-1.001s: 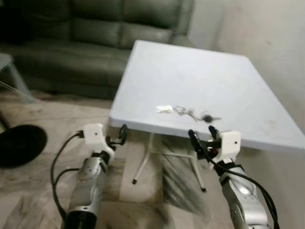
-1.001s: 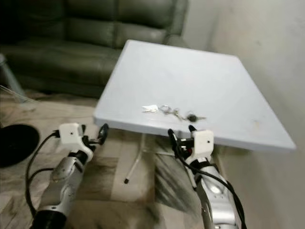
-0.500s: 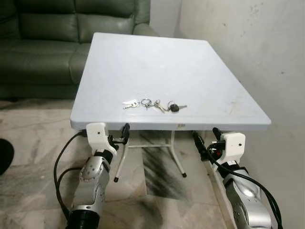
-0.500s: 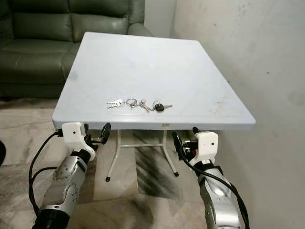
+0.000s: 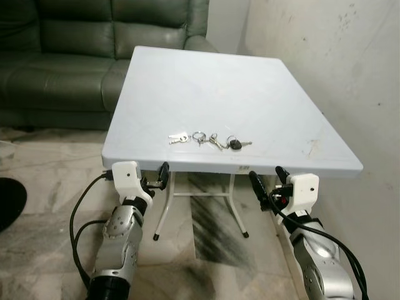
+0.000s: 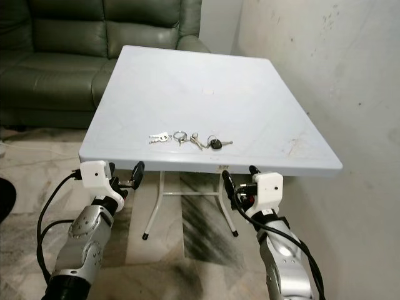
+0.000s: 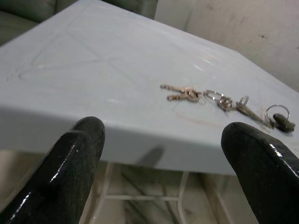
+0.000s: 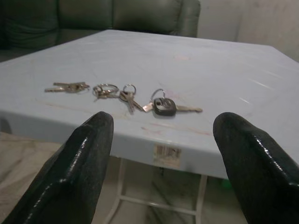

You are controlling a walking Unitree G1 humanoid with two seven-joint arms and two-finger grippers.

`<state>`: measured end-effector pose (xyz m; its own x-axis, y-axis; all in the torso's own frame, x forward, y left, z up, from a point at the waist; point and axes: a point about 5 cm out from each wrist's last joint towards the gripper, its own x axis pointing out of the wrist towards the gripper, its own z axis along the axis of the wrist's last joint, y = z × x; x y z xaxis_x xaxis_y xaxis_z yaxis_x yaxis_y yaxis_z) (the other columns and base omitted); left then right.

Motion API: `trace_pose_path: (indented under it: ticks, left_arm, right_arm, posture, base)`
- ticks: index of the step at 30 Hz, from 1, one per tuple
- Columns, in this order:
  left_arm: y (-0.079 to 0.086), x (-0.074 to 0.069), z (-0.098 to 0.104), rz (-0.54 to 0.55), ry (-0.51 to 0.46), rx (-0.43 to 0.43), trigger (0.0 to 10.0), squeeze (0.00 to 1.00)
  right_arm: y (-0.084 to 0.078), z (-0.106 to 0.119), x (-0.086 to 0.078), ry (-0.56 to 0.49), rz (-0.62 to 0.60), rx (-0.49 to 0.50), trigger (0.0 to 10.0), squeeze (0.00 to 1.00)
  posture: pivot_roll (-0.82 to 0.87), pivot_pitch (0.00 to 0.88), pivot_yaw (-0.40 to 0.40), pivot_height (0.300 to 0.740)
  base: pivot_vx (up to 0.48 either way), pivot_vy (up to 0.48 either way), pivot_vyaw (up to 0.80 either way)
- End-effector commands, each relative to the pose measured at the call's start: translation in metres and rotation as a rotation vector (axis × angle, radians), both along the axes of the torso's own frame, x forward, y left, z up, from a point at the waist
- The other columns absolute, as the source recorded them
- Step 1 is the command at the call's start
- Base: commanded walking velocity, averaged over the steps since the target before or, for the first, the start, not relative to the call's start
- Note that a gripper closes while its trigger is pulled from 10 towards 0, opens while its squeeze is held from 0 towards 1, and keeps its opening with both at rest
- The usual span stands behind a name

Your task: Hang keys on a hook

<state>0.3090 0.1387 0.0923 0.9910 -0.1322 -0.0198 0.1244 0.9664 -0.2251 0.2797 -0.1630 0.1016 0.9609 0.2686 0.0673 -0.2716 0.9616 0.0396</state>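
Just ahead of both spread, unladen hands, left hand [image 5: 154, 181] and right hand [image 5: 267, 183], keys [image 5: 205, 139] lie near the worktop [image 5: 206, 81] edge.

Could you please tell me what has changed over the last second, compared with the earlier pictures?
Mainly the camera moved: the robot turned to face the white table squarely, and the blur cleared. The keys lie as before near the front edge. The left hand and right hand stay open, raised just above table height, holding nothing.

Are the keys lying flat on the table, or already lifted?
Lying flat: the keys rest spread along the white table near its front edge, untouched by either gripper.
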Motion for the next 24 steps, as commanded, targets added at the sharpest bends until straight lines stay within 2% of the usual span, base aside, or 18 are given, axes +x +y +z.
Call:
trace_pose_path:
  ticks: [1,13,24]
  left_arm:
    - [-0.002,0.001,0.004,-0.008,-0.015,0.007,10.0,0.00]
    - [-0.005,0.000,0.006,-0.019,-0.030,0.022,10.0,0.00]
    - [-0.012,-0.003,0.006,-0.024,-0.033,0.043,10.0,0.00]
  right_arm:
    - [0.000,0.005,0.001,-0.023,0.011,-0.002,10.0,0.00]
    - [0.003,0.004,0.001,-0.024,0.035,0.004,10.0,0.00]
    - [0.005,0.001,-0.001,-0.006,0.061,0.012,10.0,0.00]
  posture:
    - [0.01,0.024,-0.108,0.740]
    - [0.02,0.014,-0.105,0.740]
    - [0.02,0.012,-0.105,0.740]
  base:
    - [0.379,0.000,0.00]
    - [0.356,0.000,0.00]
    - [0.000,0.000,0.00]
